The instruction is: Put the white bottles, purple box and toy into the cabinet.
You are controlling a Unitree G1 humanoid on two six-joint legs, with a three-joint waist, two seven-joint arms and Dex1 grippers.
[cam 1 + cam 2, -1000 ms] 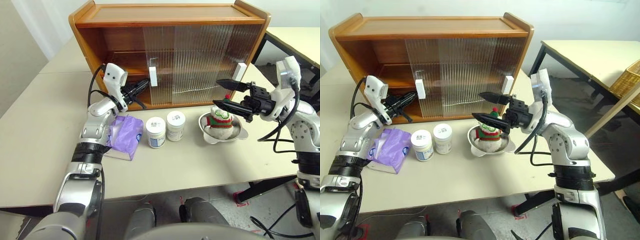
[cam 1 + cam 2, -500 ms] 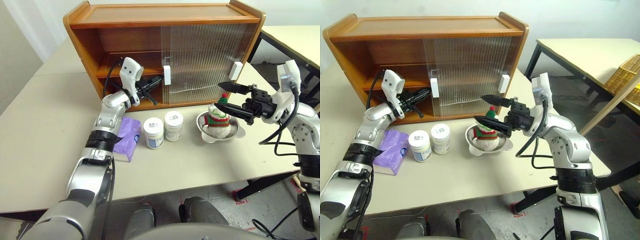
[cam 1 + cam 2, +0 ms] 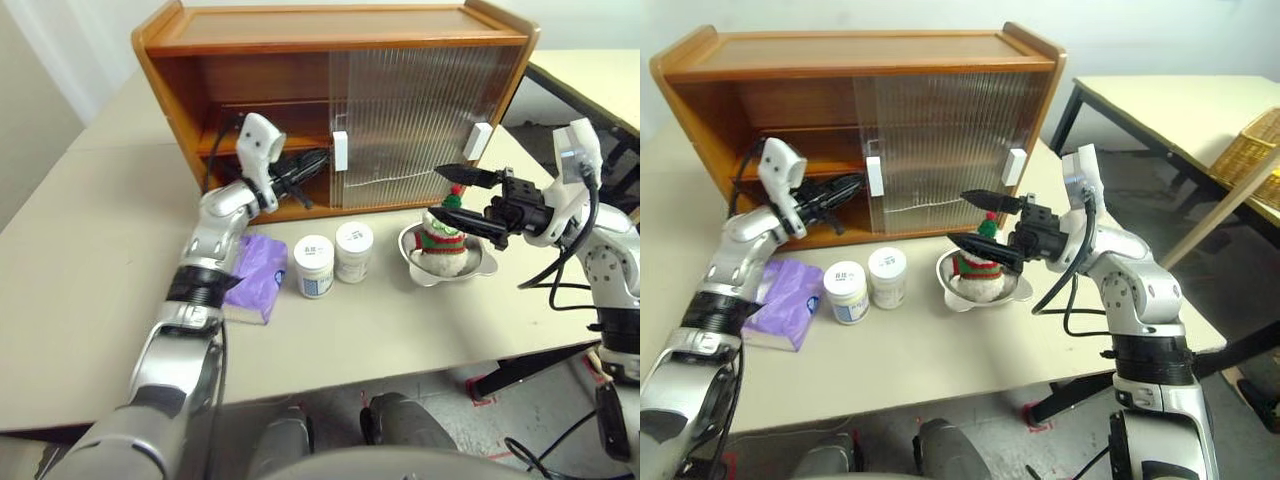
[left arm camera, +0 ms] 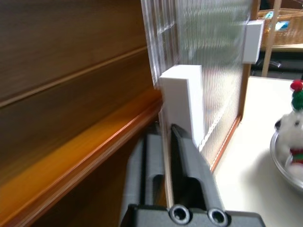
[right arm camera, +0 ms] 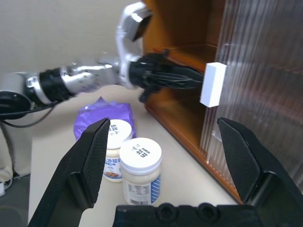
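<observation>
The wooden cabinet (image 3: pixel 300 30) stands at the back of the table, its left half uncovered. My left gripper (image 3: pixel 318 160) is at the left edge of the ribbed sliding door (image 3: pixel 420 110), just under its white handle (image 4: pixel 182 101). Two white bottles (image 3: pixel 314 265) (image 3: pixel 353 250) stand side by side in front of the cabinet. The purple box (image 3: pixel 255 275) lies to their left. At the right the toy (image 3: pixel 440 238) sits in a metal bowl (image 3: pixel 480 265). My right gripper (image 3: pixel 440 192) hangs open just above the toy, pointing left, with nothing in it.
A second white handle (image 3: pixel 478 140) is at the door's right end. Another table (image 3: pixel 590 75) stands to the right across a gap, with a wicker basket (image 3: pixel 1250 150) on it. Bare tabletop lies in front of the bottles up to the near edge.
The sliding door has moved right along with my left gripper, widening the uncovered left part of the cabinet. The right gripper has stayed over the toy.
</observation>
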